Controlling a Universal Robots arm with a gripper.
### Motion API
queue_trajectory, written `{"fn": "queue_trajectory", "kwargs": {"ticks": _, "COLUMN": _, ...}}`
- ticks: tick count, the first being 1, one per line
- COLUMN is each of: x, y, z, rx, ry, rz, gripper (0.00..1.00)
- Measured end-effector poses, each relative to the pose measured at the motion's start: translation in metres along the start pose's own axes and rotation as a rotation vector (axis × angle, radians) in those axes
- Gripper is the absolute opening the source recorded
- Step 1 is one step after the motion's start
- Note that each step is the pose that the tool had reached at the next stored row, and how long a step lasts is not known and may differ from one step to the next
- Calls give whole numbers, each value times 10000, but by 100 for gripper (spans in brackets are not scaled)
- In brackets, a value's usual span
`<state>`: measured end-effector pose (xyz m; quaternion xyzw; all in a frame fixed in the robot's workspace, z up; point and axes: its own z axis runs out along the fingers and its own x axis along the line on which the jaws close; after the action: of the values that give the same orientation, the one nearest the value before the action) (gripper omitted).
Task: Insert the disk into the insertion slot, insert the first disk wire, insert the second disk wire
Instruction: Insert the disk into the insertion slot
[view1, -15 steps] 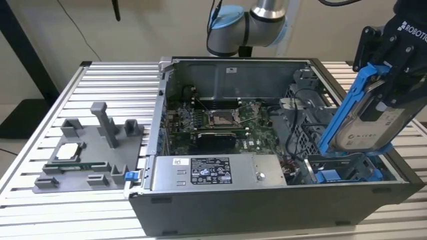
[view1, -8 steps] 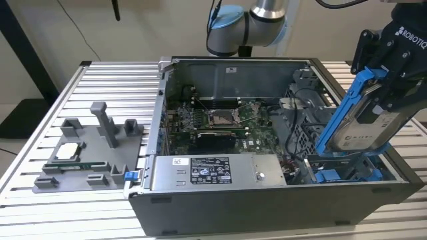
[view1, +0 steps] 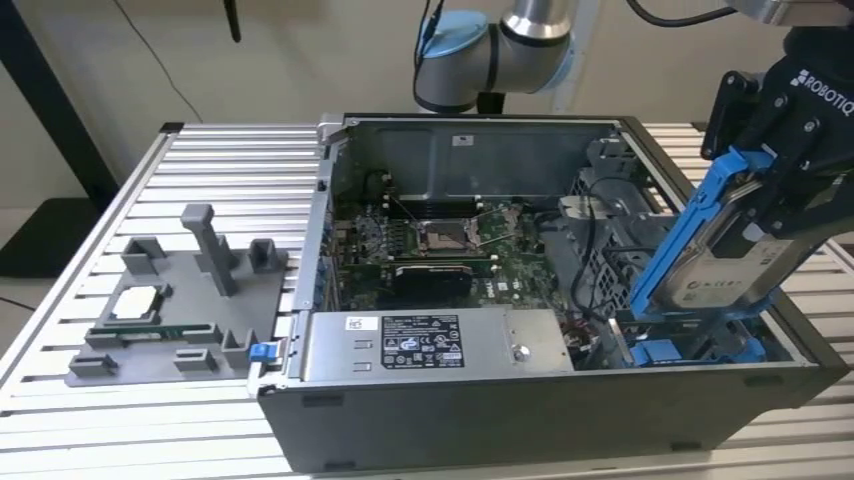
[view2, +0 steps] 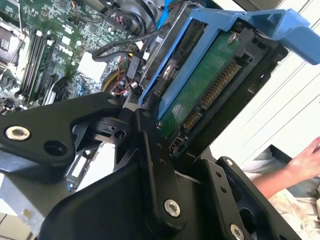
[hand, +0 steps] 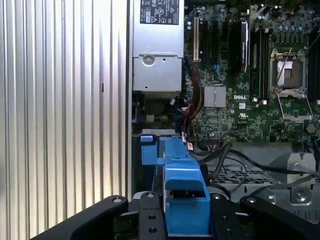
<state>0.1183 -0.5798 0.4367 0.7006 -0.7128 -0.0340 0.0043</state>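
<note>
Closest to you in the second wrist view is the gripper (view2: 200, 117). Its black fingers (view2: 149, 140) are clamped on the flat faces of the disk (view2: 200, 85). That view gives you the disk's green circuit-board underside and its row of connector pins, framed by the blue carrier (view2: 250, 25). Beyond them, a person's hand (view2: 307, 162) rests off to one side.

In the exterior view, start at its left. A grey fixture (view1: 200, 275) sits on the slatted worktop (view1: 80, 420), holding a processor (view1: 138, 302) and a memory stick (view1: 154, 330). Next comes the open computer case (view1: 534, 420). The power-supply box (view1: 427, 345) lies along its near edge and wears a dark label with white print. Behind it is the motherboard (view1: 400, 250) with the square CPU socket (view1: 443, 236).

At that view's right, the gripper (view1: 767, 210) holds the disk (view1: 714, 265) steeply tilted. The white printed label faces you, and the carrier (view1: 687, 230) runs along the disk's edge. The disk's lower end points down at the insertion slot (view1: 681, 348), where blue fittings show in the grey drive cage. The disk is not lying flat in the slot, and you cannot tell whether its tip touches.

The first wrist view looks along the carrier (hand: 182, 200) toward the power-supply box (hand: 157, 55) and its label. The CPU socket (hand: 290, 75) is farther off, and the worktop (hand: 65, 100) runs beside the case.
</note>
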Motion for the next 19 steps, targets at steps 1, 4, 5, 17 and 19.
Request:
{"fn": "queue_trajectory", "kwargs": {"ticks": 1, "x": 7, "y": -1, "z": 12, "rx": -1, "ry": -17, "rz": 0, "gripper": 0}}
{"fn": "queue_trajectory", "kwargs": {"ticks": 4, "x": 19, "y": -4, "z": 46, "rx": -2, "ry": -60, "rz": -5, "gripper": 0}}
{"fn": "queue_trajectory", "kwargs": {"ticks": 5, "x": 21, "y": -5, "z": 62, "rx": -3, "ry": -75, "rz": -5, "gripper": 0}}
{"fn": "queue_trajectory", "kwargs": {"ticks": 17, "x": 28, "y": -30, "z": 218, "rx": -3, "ry": -121, "rz": -12, "gripper": 0}}
{"fn": "queue_trajectory", "kwargs": {"ticks": 19, "x": 30, "y": -33, "z": 246, "rx": -4, "ry": -122, "rz": -12, "gripper": 0}}
